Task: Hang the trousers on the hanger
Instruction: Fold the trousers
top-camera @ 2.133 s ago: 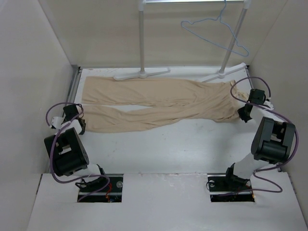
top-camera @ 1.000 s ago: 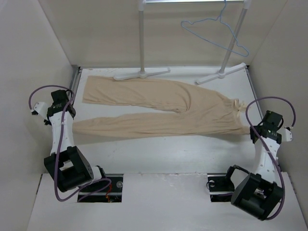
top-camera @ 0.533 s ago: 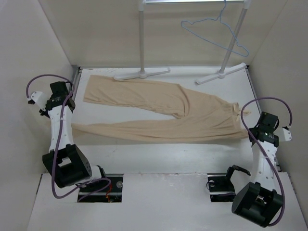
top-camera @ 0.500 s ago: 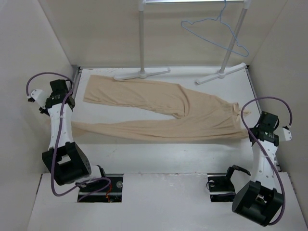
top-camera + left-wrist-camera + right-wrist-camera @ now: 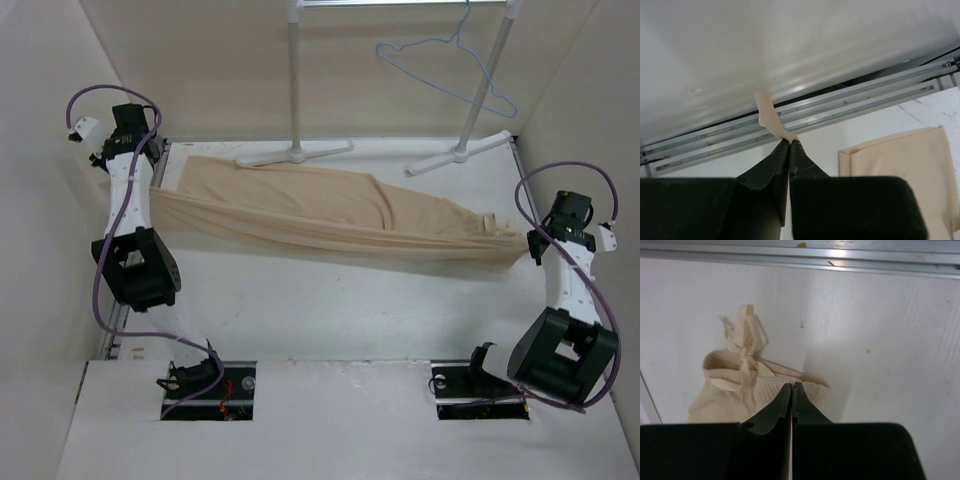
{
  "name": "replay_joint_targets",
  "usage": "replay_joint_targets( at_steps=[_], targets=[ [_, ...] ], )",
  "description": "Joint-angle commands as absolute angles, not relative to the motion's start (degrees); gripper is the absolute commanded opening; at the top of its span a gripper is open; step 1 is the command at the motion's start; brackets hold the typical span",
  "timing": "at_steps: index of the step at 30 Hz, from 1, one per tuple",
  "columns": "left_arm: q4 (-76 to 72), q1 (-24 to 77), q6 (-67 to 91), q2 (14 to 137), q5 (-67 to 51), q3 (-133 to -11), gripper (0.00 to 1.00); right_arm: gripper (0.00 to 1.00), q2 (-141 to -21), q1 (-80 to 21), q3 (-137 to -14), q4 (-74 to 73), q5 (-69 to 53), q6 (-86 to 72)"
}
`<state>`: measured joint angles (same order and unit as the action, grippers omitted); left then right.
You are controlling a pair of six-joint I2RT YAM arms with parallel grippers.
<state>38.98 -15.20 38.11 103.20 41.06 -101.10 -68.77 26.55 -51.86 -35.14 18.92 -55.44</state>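
Thin beige trousers [image 5: 330,212] stretch left to right, the near leg raised taut, overlapping the far leg lying flat. The light-blue wire hanger [image 5: 445,88] hangs tilted on the white rack [image 5: 293,80] behind.

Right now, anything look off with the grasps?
Left hand pinches only a thin sliver of cuff from the trousers at its very tip, so that hold looks marginal. Right hand bites the waistband edge just as shallowly. Nothing else stands out.

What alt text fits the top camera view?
Two robot arms hold beige trousers stretched across a white table, left gripper pinching a leg end, right gripper the waist. A blue hanger hangs on the rack behind.
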Motion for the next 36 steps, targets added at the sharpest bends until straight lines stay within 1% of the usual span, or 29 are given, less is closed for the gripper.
replay_joint_targets(
  at_steps=[1, 5, 10, 17, 19, 21, 22, 23, 24, 26, 27, 29, 31, 33, 35, 36],
  targets=[
    [39.3, -14.6, 36.7, 108.3, 42.3, -110.1, 0.0, 0.0, -74.0, 26.1, -59.4, -30.0, 19.5, -56.2],
    [40.2, -13.6, 36.5, 116.7, 41.7, -120.0, 0.0, 0.0, -82.4, 24.2, -66.8, -30.0, 20.0, -57.0],
    [39.4, -12.4, 35.9, 125.0, 41.0, -129.2, 0.0, 0.0, -91.5, 23.2, -76.9, -30.5, 19.3, -57.4],
    [36.7, -10.7, 35.8, 139.0, 39.9, -147.8, 0.0, 0.0, -103.3, 22.1, -87.9, -30.9, 19.8, -57.2],
    [34.4, -10.6, 36.0, 142.0, 39.9, -151.4, 0.01, 0.0, -106.2, 21.9, -90.9, -31.1, 20.0, -56.7],
    [30.3, -10.3, 35.9, 143.1, 39.3, -151.2, 0.03, 0.03, -109.2, 21.8, -93.7, -31.1, 20.0, -56.0],
    [28.0, -10.3, 35.9, 143.3, 38.8, -150.0, 0.07, 0.07, -110.6, 21.8, -94.8, -30.9, 20.0, -55.8],
    [25.6, -10.3, 35.9, 143.3, 37.7, -148.7, 0.11, 0.14, -111.7, 21.6, -95.8, -30.3, 19.8, -55.6],
    [23.6, -10.3, 35.9, 143.0, 37.4, -146.7, 0.18, 0.23, -112.9, 21.4, -96.9, -29.8, 19.3, -55.1],
    [19.7, -10.3, 36.0, 141.7, 36.6, -143.2, 0.37, 0.42, -114.2, 20.6, -98.3, -28.8, 17.9, -53.9],
    [18.0, -10.3, 35.8, 140.8, 36.1, -141.5, 0.47, 0.5, -114.3, 20.3, -98.4, -28.0, 17.1, -53.0],
    [16.4, -10.3, 35.4, 138.6, 35.3, -139.1, 0.64, 0.61, -112.9, 19.0, -97.6, -27.1, 16.6, -51.6],
    [16.2, -10.6, 34.4, 135.3, 34.2, -135.6, 0.7, 0.68, -110.1, 17.2, -95.2, -26.1, 16.8, -50.5],
    [14.9, -11.0, 33.8, 130.6, 33.2, -129.4, 0.72, 0.73, -106.1, 15.3, -91.2, -24.3, 17.1, -49.7],
    [13.8, -11.9, 34.8, 124.1, 31.7, -120.0, 0.71, 0.75, -101.9, 13.6, -86.4, -22.1, 17.2, -49.0],
    [12.8, -12.1, 35.8, 120.4, 31.1, -114.1, 0.68, 0.75, -99.7, 12.9, -83.8, -21.0, 17.3, -48.7]
  ],
)
